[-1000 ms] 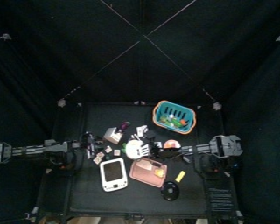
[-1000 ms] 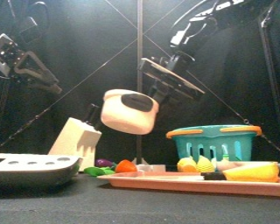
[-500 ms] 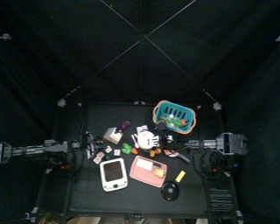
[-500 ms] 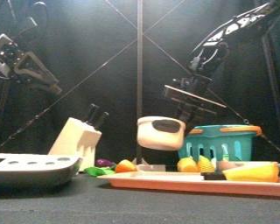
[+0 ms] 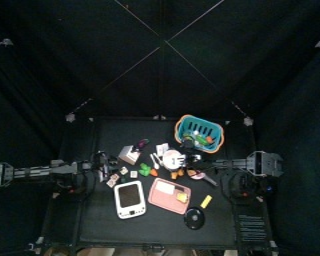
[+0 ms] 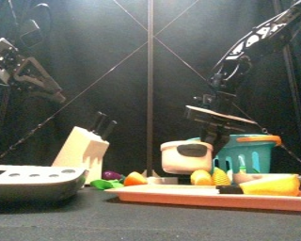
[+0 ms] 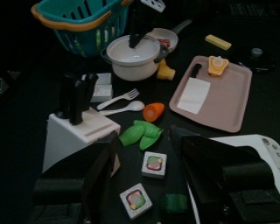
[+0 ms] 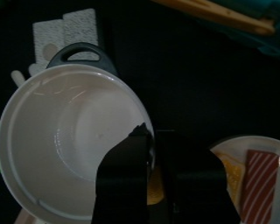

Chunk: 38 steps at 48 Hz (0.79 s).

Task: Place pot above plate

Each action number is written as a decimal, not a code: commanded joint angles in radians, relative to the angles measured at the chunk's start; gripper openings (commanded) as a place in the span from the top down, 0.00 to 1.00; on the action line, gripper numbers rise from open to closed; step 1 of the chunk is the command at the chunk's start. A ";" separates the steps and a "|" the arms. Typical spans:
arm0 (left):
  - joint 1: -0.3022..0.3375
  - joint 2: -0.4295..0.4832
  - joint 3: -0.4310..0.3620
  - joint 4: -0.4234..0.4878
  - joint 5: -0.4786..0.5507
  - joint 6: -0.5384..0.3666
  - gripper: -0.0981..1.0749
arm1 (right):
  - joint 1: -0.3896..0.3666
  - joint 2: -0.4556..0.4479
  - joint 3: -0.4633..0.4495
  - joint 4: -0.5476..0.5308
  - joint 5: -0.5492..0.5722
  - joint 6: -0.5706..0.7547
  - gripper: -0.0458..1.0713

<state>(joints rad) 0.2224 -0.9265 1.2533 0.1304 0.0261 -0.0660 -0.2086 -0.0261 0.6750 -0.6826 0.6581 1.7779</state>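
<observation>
The small whitish pot (image 6: 188,156) with a dark handle hangs low just behind the pink plate (image 6: 216,195), beside the teal basket (image 6: 254,155). My right gripper (image 8: 150,136) is shut on the pot's rim (image 8: 73,122), one jaw inside the bowl. In the top view the pot (image 5: 166,157) is beyond the plate (image 5: 172,192), with the right gripper (image 5: 183,161) on it. The left wrist view shows the pot (image 7: 136,57), the plate (image 7: 213,92) and my open, empty left gripper (image 7: 149,188) over the table's left part.
A white knife block (image 6: 80,151) stands at the left. A white slab with a dark screen (image 5: 131,201) lies at the front left. Toy food, a white fork (image 7: 119,105) and small cards (image 7: 153,164) lie between the block and the plate. A yellow food piece and a toy knife lie on the plate.
My right gripper has carried the pot down and to the right, from high over the table's middle to low behind the plate next to the basket. The left arm has not moved.
</observation>
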 commanded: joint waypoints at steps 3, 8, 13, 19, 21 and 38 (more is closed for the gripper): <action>0.000 0.003 -0.011 0.000 -0.008 0.000 0.18 | -0.006 -0.017 -0.009 -0.005 0.018 0.000 0.60; 0.000 0.005 -0.011 0.000 -0.008 0.000 0.18 | -0.008 -0.017 -0.003 -0.005 0.049 0.000 0.60; 0.000 0.005 -0.011 0.000 -0.008 0.000 0.18 | -0.008 -0.017 0.002 -0.006 0.067 0.002 0.60; 0.002 0.003 -0.011 0.000 -0.009 0.000 0.18 | -0.017 -0.012 0.000 -0.011 0.067 0.003 0.60; 0.002 0.003 -0.011 0.002 -0.009 0.000 0.18 | -0.020 -0.011 0.000 -0.012 0.067 0.003 0.60; 0.002 0.003 -0.011 0.000 -0.008 0.000 0.18 | -0.040 0.055 -0.020 -0.015 0.061 0.005 0.60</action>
<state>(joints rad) 0.2224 -0.9250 1.2548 0.1304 0.0261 -0.0675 -0.2393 0.0276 0.6811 -0.6934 0.7225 1.7810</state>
